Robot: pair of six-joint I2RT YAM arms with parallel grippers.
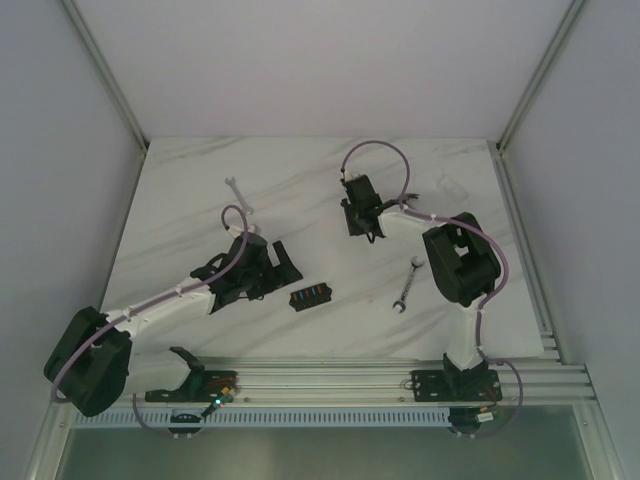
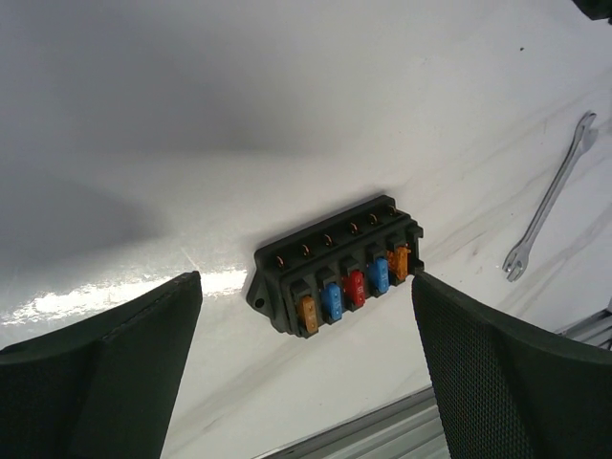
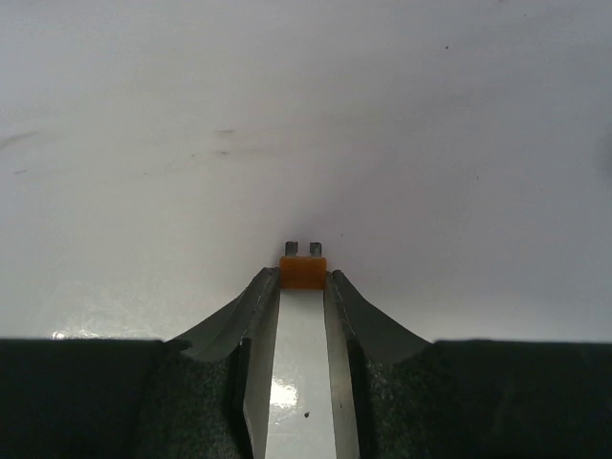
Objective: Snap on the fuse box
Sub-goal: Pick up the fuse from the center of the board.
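Note:
The fuse box (image 1: pixel 310 297) is a small black block with orange, blue and red fuses, lying flat on the white marble table. In the left wrist view the fuse box (image 2: pixel 335 263) lies just beyond and between my open fingers. My left gripper (image 1: pixel 268 270) (image 2: pixel 306 287) is open and empty, just left of the box. My right gripper (image 1: pixel 361 222) (image 3: pixel 303 279) is at the table's middle back, shut on a tiny orange fuse (image 3: pixel 303 271) with its two metal prongs pointing away from the fingertips.
One wrench (image 1: pixel 237 194) lies at the back left. A second wrench (image 1: pixel 405 285) (image 2: pixel 551 196) lies right of the fuse box. A faint clear plastic piece (image 1: pixel 449 187) lies at the back right. An aluminium rail (image 1: pixel 330 380) runs along the near edge.

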